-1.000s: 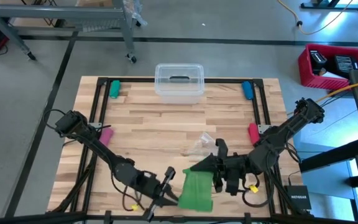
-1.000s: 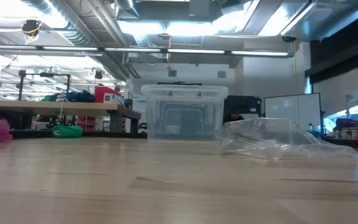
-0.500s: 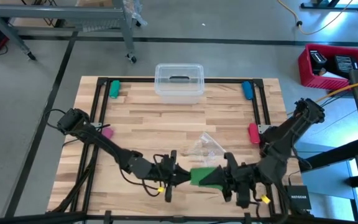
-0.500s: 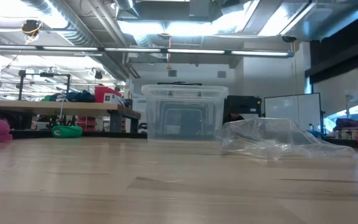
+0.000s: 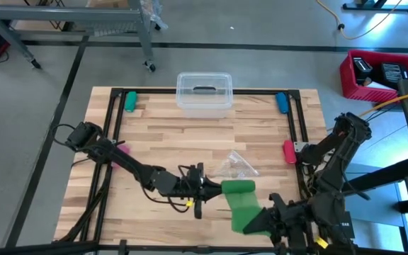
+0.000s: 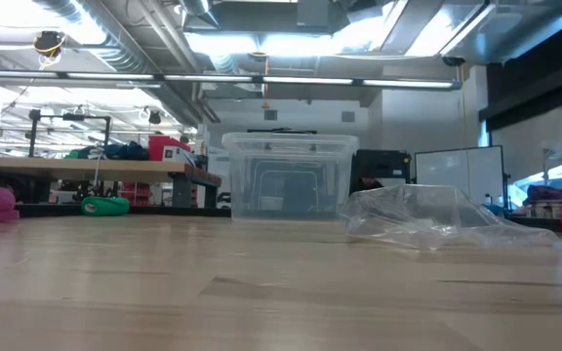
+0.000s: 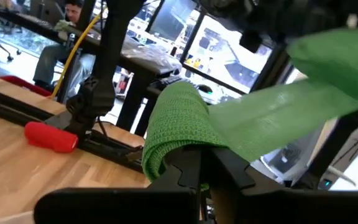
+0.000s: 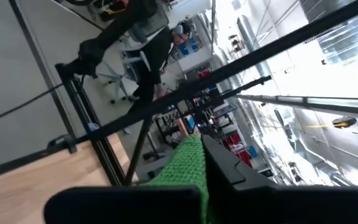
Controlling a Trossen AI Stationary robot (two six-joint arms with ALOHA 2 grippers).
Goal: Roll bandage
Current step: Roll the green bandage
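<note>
The bright green bandage hangs in the air over the table's near right part, stretched between my two grippers. My left gripper is shut on its far-left end, where the cloth is wound into a thick roll. My right gripper is shut on the other end, near the table's front edge. From the roll, the strip runs on toward the right arm. The low view shows neither gripper nor the bandage. My left gripper pinches the bandage's thick rolled-up end between its two fingers, several layers together. The fingers come level from the table's left. The roll bulges over the fingertips, lifted clear. My right gripper pinches the bandage's other end between its two fingers, coming level from the near right. The cloth runs away from the fingertips toward the left gripper, clear of the table.
A clear lidded box stands at the far edge, and a crumpled clear plastic bag lies just beyond the bandage. Small rolls lie at the table's sides: green, blue, pink, red.
My left gripper has gone toward the table's right and far edge, rolling its wrist. My right gripper has swung toward the near right corner. The bandage, first hanging broad near the front edge, has turned about and is drawn out as a strip between the two grippers.
</note>
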